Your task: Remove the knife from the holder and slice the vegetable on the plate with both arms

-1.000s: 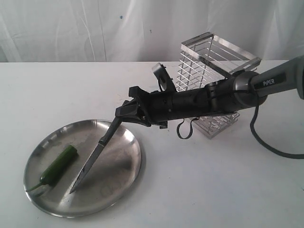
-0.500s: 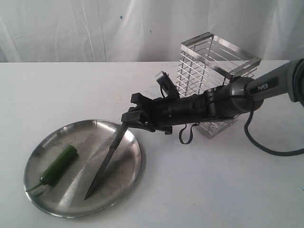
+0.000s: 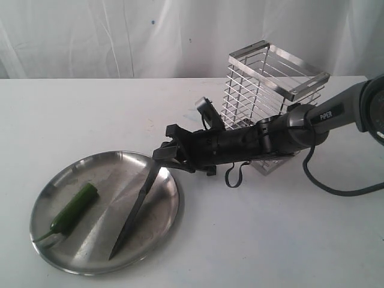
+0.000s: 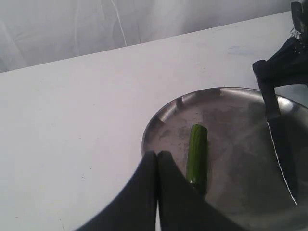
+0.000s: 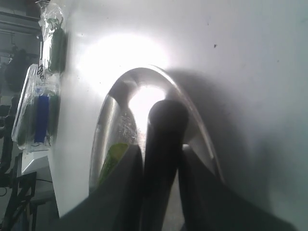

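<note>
The green vegetable (image 3: 73,208) lies on the left part of the steel plate (image 3: 42,198). The dark knife (image 3: 135,210) rests low across the plate's right half, its tip toward the near rim. My right gripper (image 3: 161,157) reaches in from the right and is shut on the knife's handle at the plate's far right rim. In the right wrist view the handle (image 5: 163,130) stands between the fingers (image 5: 130,168). My left gripper (image 4: 157,153) is shut and empty, held back from the plate. It is out of the exterior view.
The wire holder (image 3: 270,90) stands empty behind the right arm (image 3: 288,129), which stretches across in front of it. A grey cable (image 3: 336,186) trails on the table at the right. A white curtain closes off the back.
The right arm has sunk lower toward the table. The knife is still tilted, its tip sliding right along the plate. The vegetable has not moved.
</note>
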